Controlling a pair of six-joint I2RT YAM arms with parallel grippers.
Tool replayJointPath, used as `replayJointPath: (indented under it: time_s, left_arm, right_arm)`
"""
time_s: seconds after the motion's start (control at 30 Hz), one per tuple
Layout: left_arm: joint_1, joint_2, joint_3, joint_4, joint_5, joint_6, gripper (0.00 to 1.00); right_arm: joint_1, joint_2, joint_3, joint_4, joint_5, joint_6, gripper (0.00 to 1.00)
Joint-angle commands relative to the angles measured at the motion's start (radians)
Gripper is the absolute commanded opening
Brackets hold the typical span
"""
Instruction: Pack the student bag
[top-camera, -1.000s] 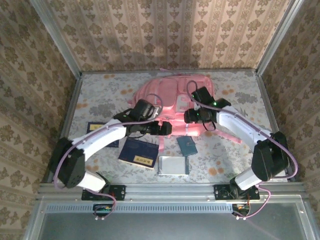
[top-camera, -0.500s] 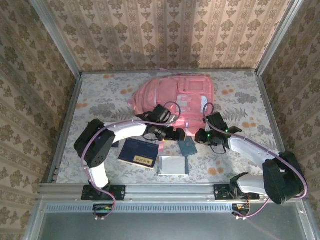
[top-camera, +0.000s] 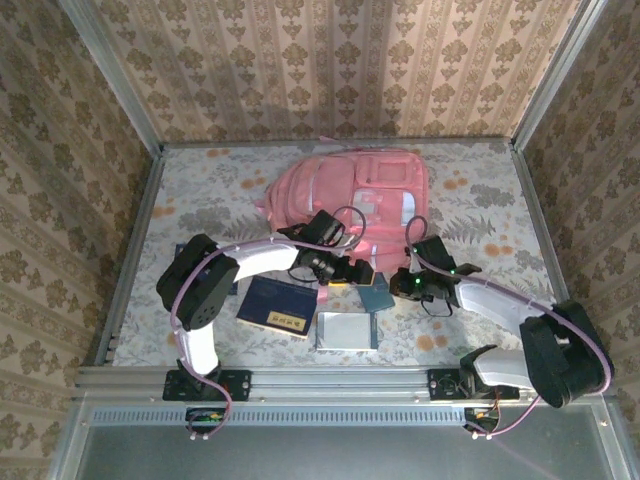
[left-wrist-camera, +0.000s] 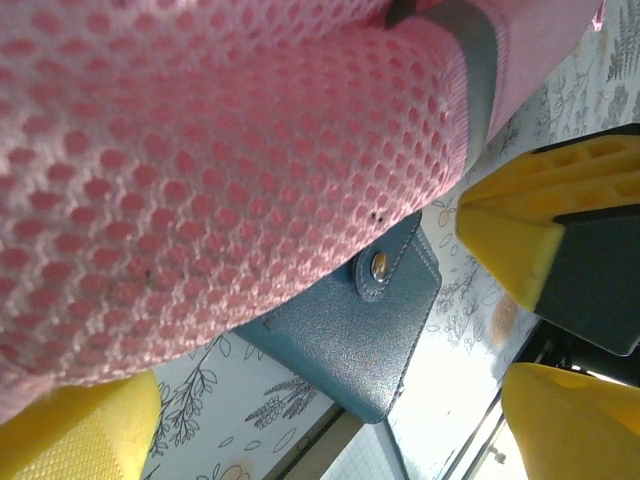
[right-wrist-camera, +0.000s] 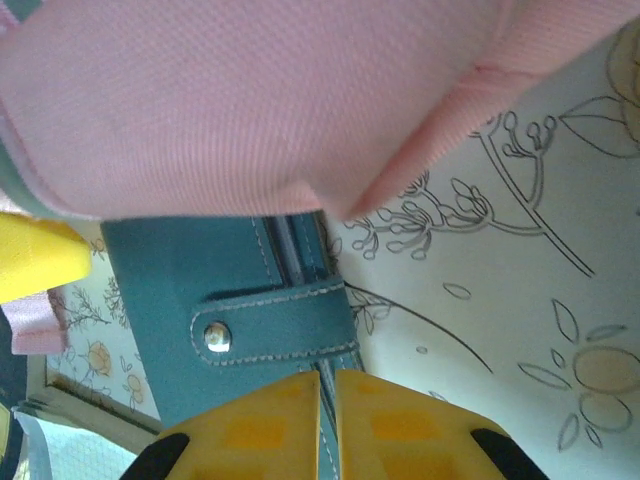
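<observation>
Whereas a second ago both arms were reared up over the large, soft pink fabric student bag (top-camera: 345, 185), we now find them brought down low at its near edge. The right end effector (right-wrist-camera: 327, 385) has gone from half open to pads pressed almost together. We read this as a first pick getting under way, with nothing packed yet.

Nearest us on the floral-patterned table (top-camera: 470, 210), a flat silver-grey notebook (top-camera: 345, 330) lies at 6 o'clock of the student bag. A navy hardback book with a yellow label (top-camera: 275, 305) sits just beside it at its 10 o'clock. Just beyond, at 1 o'clock of the notebook, is a small teal wallet with a snap strap (left-wrist-camera: 350, 330). The right end effector's pads close over its right-hand edge, though we cannot tell whether they pinch its cover. At the wallet's 9 o'clock the left end effector (top-camera: 355, 272) stands wide open with nothing in it, beside the bag's pink mesh panel (left-wrist-camera: 200, 170).

Farthest, at 12 o'clock of the table, the student bag lies flat with its front pockets up, its near edge over the far part of the wallet. We see no pocket open and nothing inside. Both books and the wallet lie outside it.
</observation>
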Motion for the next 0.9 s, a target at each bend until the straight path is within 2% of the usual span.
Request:
replayJointPath:
  time_s: [0.0, 0.33, 0.63, 0.87]
  left_arm:
    - [-0.004, -0.004, 0.005, -0.045, 0.025, 0.039, 0.91]
    - [-0.022, 0.064, 0.052, -0.023, 0.071, 0.043, 0.92]
    - [-0.044, 0.097, 0.101, -0.039, 0.101, 0.066, 0.92]
    - [-0.052, 0.102, 0.109, -0.029, 0.113, 0.068, 0.89]
  right_arm:
    - [0.012, -0.062, -0.019, -0.042, 0.030, -0.012, 0.14]
    - [0.046, 0.023, -0.034, -0.004, 0.068, 0.057, 0.10]
    - [0.123, 0.128, -0.037, 0.094, 0.001, 0.090, 0.09]
    - [0.135, 0.128, -0.053, 0.149, -0.024, 0.108, 0.07]
